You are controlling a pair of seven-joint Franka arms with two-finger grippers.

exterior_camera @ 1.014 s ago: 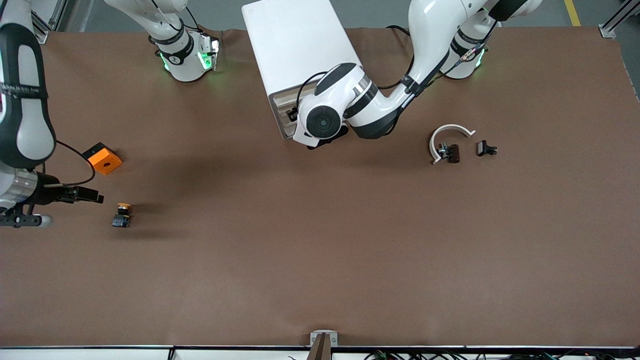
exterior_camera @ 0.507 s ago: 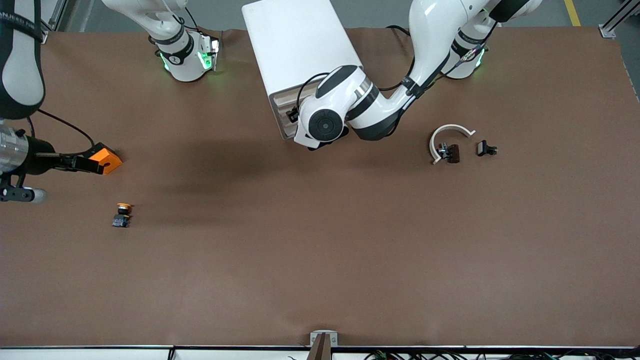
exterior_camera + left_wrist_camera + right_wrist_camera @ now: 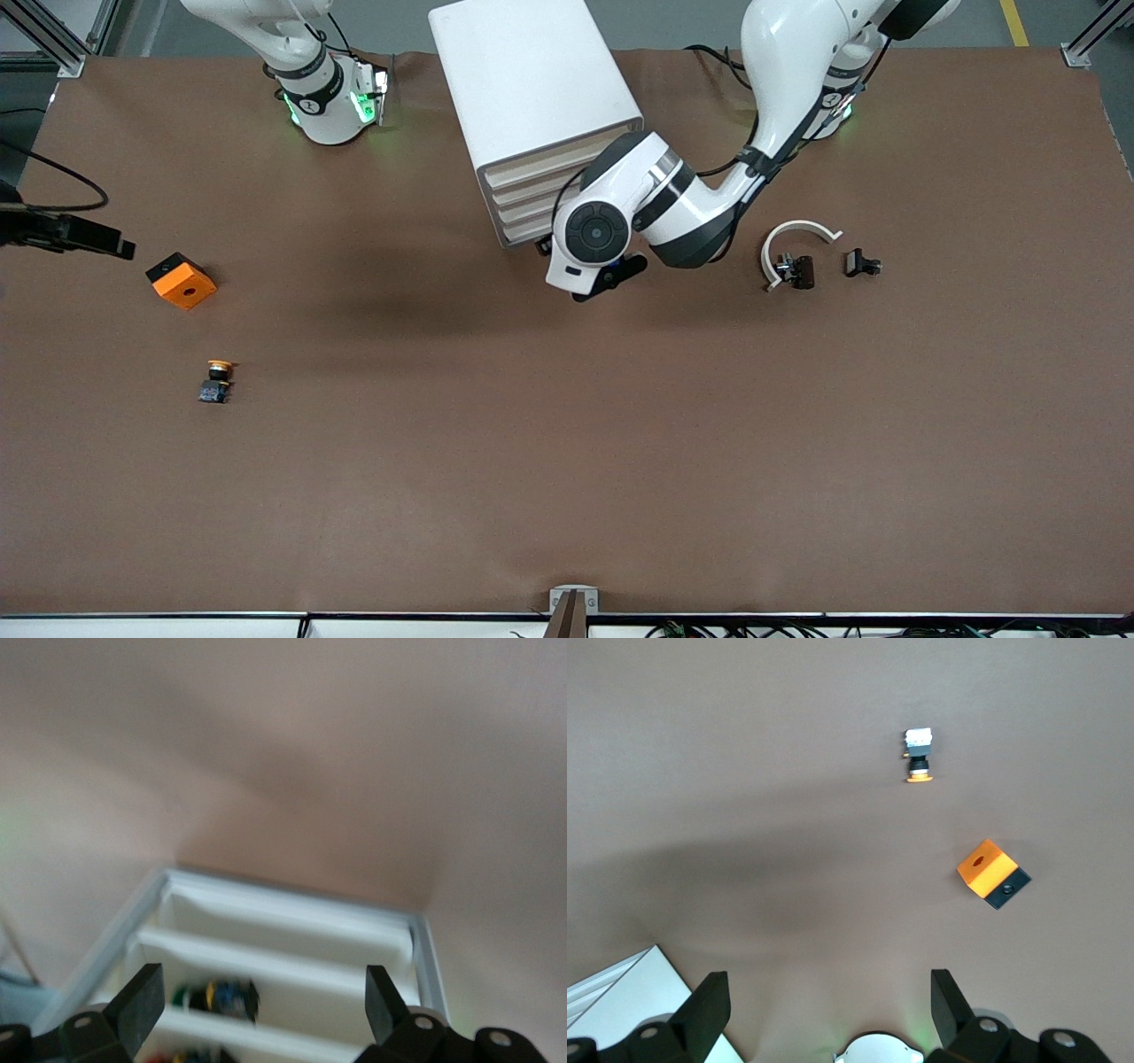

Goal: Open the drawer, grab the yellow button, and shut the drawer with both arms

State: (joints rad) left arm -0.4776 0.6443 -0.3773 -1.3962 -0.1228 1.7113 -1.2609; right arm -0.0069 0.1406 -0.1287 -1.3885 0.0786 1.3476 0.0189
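Note:
The white cabinet (image 3: 530, 80) stands between the arms' bases. Its topmost drawer (image 3: 532, 168) sits flush with the three drawers below it. My left gripper (image 3: 608, 280) hangs open just in front of the drawer fronts, nothing between its fingers (image 3: 140, 1005). In the left wrist view the cabinet's front (image 3: 288, 935) fills the lower part, with blurred coloured bits between the fronts. The orange-capped button (image 3: 215, 381) (image 3: 919, 755) lies on the table toward the right arm's end. My right gripper (image 3: 115, 245) (image 3: 826, 1010) is open and empty, high over the table's end near the orange block.
An orange square block (image 3: 181, 280) (image 3: 992, 873) lies beside the button, farther from the front camera. Toward the left arm's end lie a white curved piece (image 3: 795, 232) and two small black parts (image 3: 800, 271) (image 3: 862, 263).
My right arm has lifted away from the button toward the table's end. My left gripper has drawn back from the cabinet, and all four drawer fronts now show.

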